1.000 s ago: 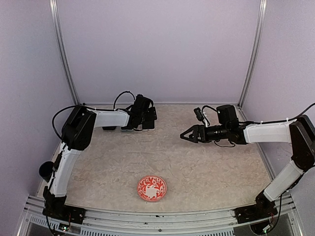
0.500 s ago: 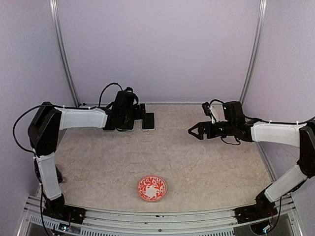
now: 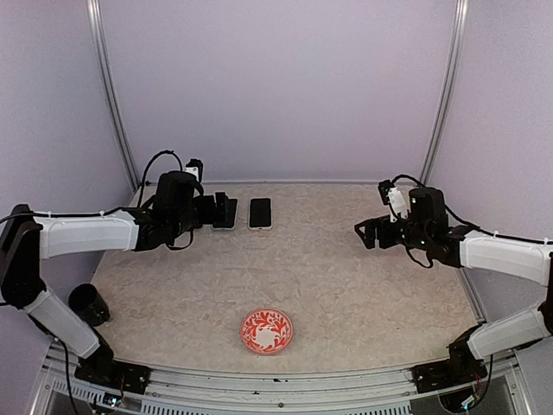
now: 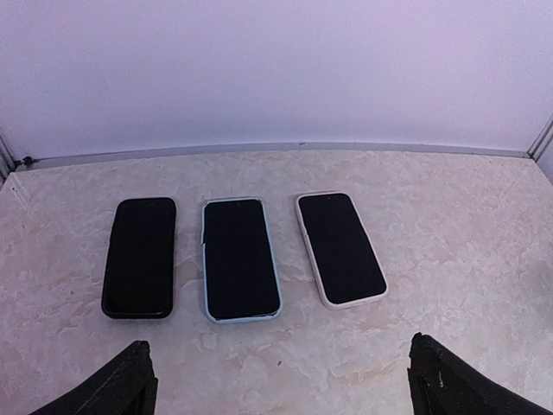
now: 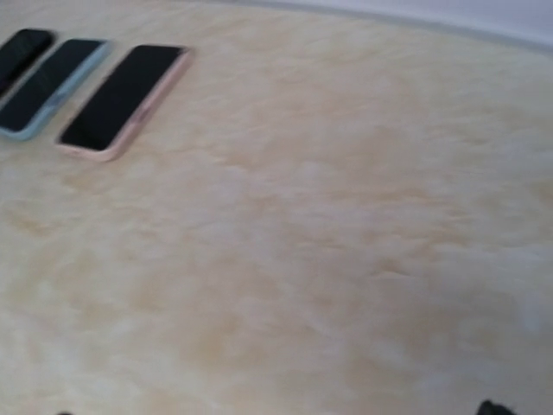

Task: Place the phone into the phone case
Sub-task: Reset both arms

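Three dark-screened phones lie side by side near the back wall. One sits in a black case [image 4: 140, 256], one in a light blue phone case [image 4: 240, 258], one in a pale pink case [image 4: 340, 248] [image 3: 260, 213]. Which one the task means I cannot tell. My left gripper [image 4: 289, 391] [image 3: 213, 210] hovers just short of them, open and empty, its fingertips [image 4: 128, 386] at the bottom corners of the left wrist view. From above it hides the black one. My right gripper [image 3: 364, 234] is open and empty, well to the right. The pink-cased phone [image 5: 125, 97] shows at top left in its blurred view.
A red patterned plate [image 3: 266, 331] sits near the front middle of the table. A black cup [image 3: 89, 303] stands at the left edge by the left arm. The back wall and two metal posts [image 3: 441, 95] bound the far side.
The left gripper has drawn back to the left, uncovering two of the phones. The right gripper has pulled back to the right. Both stayed open.
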